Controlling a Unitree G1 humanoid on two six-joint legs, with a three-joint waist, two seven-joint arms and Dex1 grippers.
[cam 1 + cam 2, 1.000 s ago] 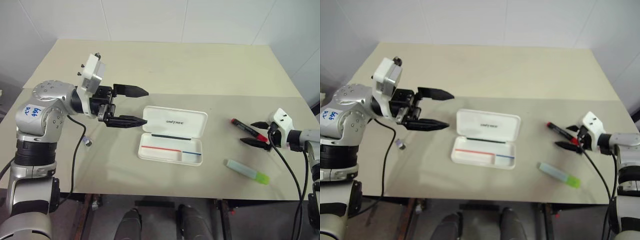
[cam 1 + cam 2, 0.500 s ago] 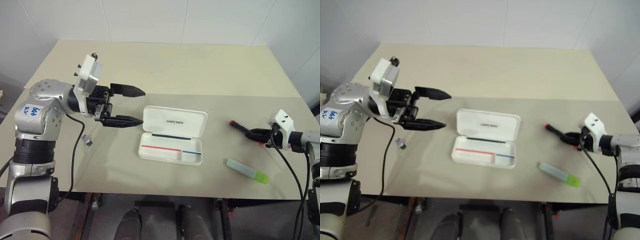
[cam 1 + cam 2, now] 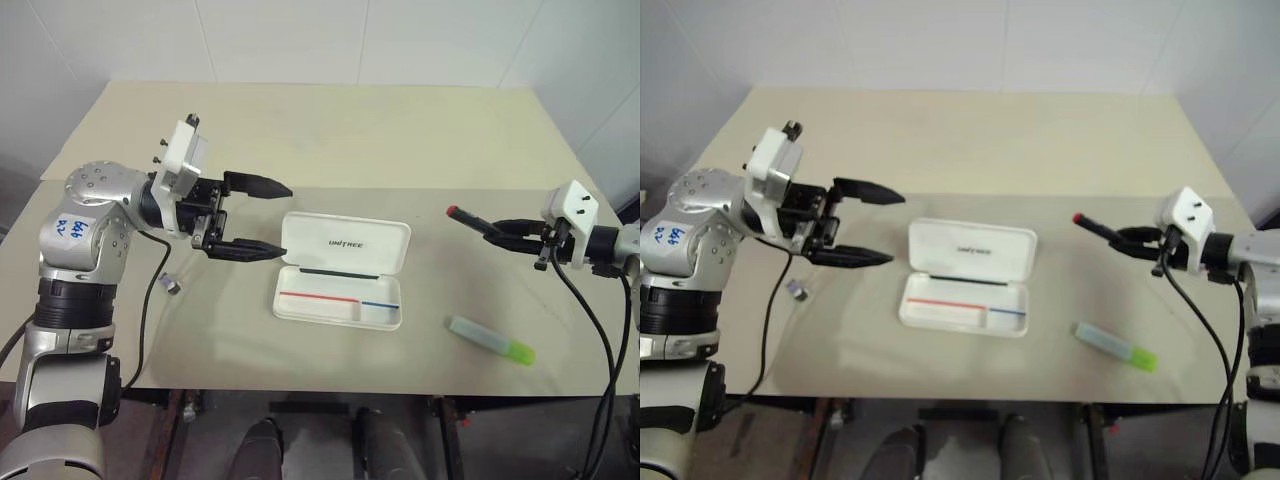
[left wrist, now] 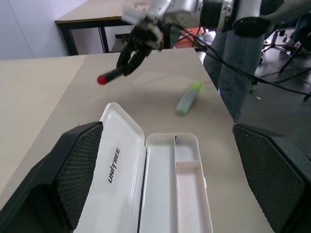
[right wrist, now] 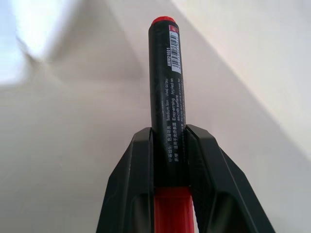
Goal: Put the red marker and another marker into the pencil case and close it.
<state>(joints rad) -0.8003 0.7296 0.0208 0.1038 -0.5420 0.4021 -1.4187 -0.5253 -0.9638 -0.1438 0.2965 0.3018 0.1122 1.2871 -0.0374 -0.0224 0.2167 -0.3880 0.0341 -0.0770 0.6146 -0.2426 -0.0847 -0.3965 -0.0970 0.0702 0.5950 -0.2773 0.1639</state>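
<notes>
The right gripper [image 3: 512, 235] has closed on the red marker [image 3: 470, 220] and lifted it off the bench [image 3: 400, 150] since a second ago; its jaws clamp the barrel, whose long axis points toward the pencil case [image 3: 343, 270] — lying open, well apart to its left; the left gripper [image 3: 270, 217] hovers just beside the case's lid, jaws wide and empty; the green highlighter [image 3: 490, 338] lies on the pale bench nearer the right arm — white walls behind.
</notes>
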